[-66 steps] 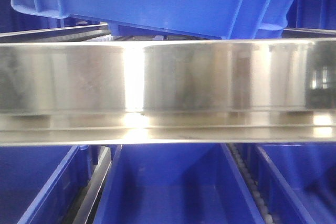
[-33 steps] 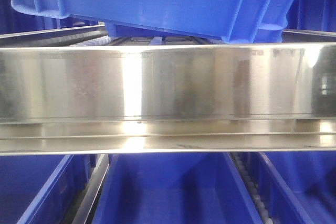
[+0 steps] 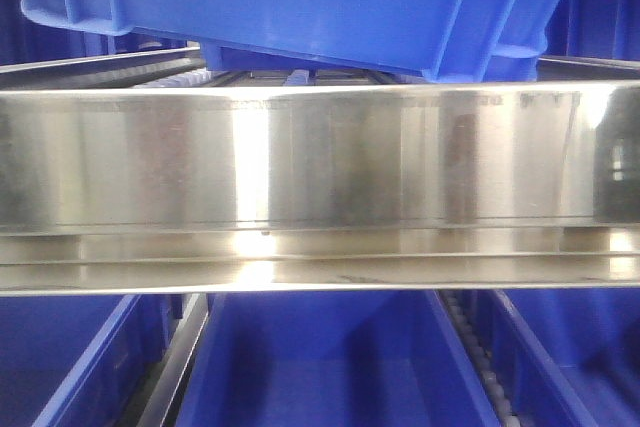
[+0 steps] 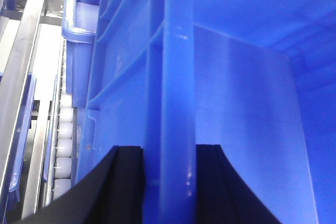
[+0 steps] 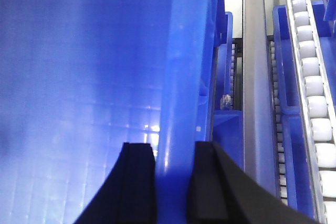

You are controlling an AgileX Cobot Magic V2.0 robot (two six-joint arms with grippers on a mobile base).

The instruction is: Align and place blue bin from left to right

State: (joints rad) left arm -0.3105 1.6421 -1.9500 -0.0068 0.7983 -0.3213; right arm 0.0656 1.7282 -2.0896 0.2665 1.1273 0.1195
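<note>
The blue bin (image 3: 300,7) hangs tilted above the shelf's steel front rail (image 3: 320,157), its right end lower, in the front view. In the left wrist view my left gripper (image 4: 169,153) is shut on the bin's left wall rim (image 4: 176,77), one black finger on each side. The right wrist view shows my right gripper (image 5: 174,150) shut on the bin's right wall rim (image 5: 186,77) the same way. The bin's inside (image 5: 79,77) is empty. Neither gripper shows in the front view.
White roller tracks run beside the bin (image 4: 63,140) (image 5: 315,87), with steel rails (image 5: 253,77) between them. Another blue bin (image 4: 79,51) sits behind on the left. Below the rail, more blue bins (image 3: 320,367) fill the lower shelf.
Over the last second the view shifted slightly, so the steel rail sits a little lower and the bin's underside shows more. The last half second shows no movement.
</note>
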